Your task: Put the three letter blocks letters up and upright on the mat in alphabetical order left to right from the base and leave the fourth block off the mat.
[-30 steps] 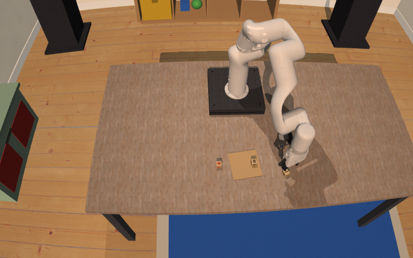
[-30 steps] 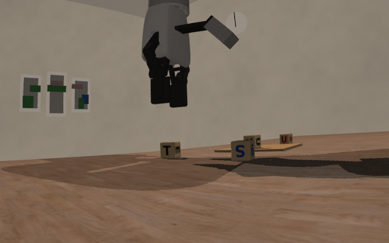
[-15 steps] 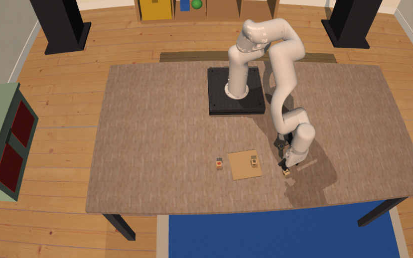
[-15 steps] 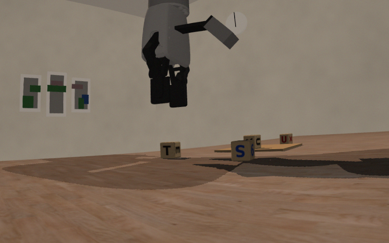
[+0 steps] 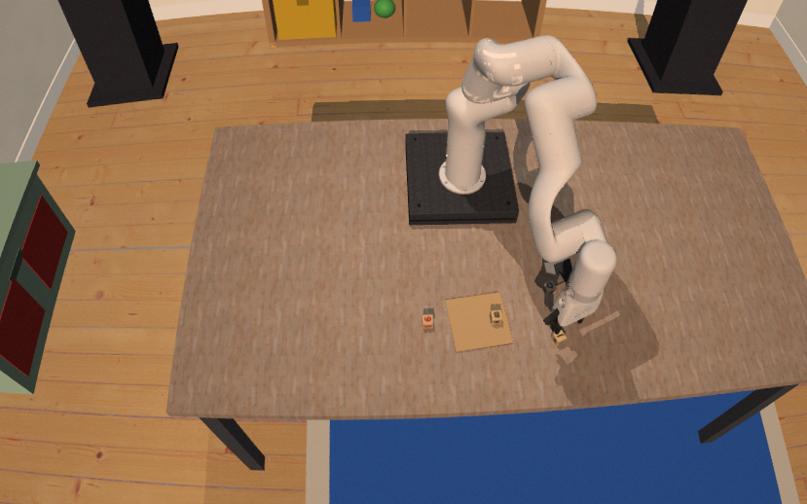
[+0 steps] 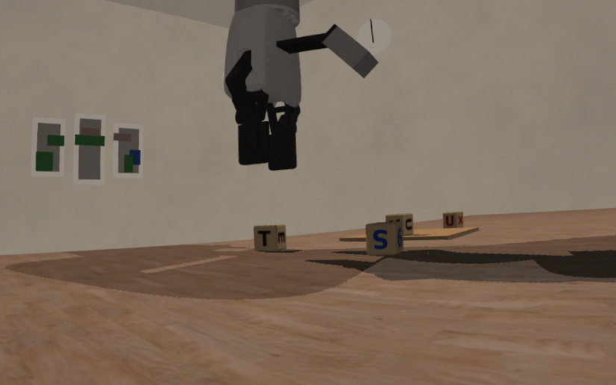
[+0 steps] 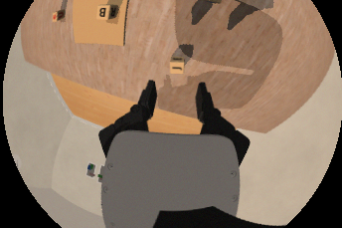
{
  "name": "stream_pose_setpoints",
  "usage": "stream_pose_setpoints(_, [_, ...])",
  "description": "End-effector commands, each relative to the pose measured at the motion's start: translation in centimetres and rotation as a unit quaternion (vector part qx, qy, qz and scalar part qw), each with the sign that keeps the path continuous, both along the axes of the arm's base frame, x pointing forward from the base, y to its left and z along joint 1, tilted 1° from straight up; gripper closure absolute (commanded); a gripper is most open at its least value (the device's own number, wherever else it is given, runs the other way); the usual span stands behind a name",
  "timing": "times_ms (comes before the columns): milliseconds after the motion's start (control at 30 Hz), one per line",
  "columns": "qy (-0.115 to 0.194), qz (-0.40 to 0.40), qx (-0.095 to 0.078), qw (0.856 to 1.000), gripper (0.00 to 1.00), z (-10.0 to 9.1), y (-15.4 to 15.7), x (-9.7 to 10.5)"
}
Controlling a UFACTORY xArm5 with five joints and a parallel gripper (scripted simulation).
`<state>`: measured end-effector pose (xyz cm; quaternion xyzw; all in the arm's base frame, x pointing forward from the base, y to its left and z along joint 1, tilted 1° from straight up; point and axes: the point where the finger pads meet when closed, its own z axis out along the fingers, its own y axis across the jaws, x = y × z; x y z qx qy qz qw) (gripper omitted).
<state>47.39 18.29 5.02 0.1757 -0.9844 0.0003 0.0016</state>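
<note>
ITEM 1 – gripper: qty 1. Fingers partly open, nothing between them. Hangs well above the table, over the block it prob. means to take; gap looks pre-set a bit wider than a block, for a straight drop.

ITEM 2 – blocks: qty 4.
- T-side block: off mat, below gripper, apart from it. Top face has a dark letter, looks like a J.
- S-side block: off mat, blue mark on top in wrist view, looks like a Q.
- B-top block: on the mat, near one edge.
- U-side block: off mat on its far side; red character on top, looks like a 6, so likely the odd one, rightly off the mat.

ITEM 3 – mat: qty 1, flat on table.

STATUS: est. 1 of 3 letter blocks on mat; row not yet formed.
</note>
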Motion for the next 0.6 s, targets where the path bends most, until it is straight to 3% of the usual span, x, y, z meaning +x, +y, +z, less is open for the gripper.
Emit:
stream_pose_setpoints(0, [-0.002,0.000,0.001,1.000,0.37,0.14,0.05,0.13])
stream_pose_setpoints(567, [-0.001,0.000,0.001,1.000,0.37,-0.84,0.04,0.14])
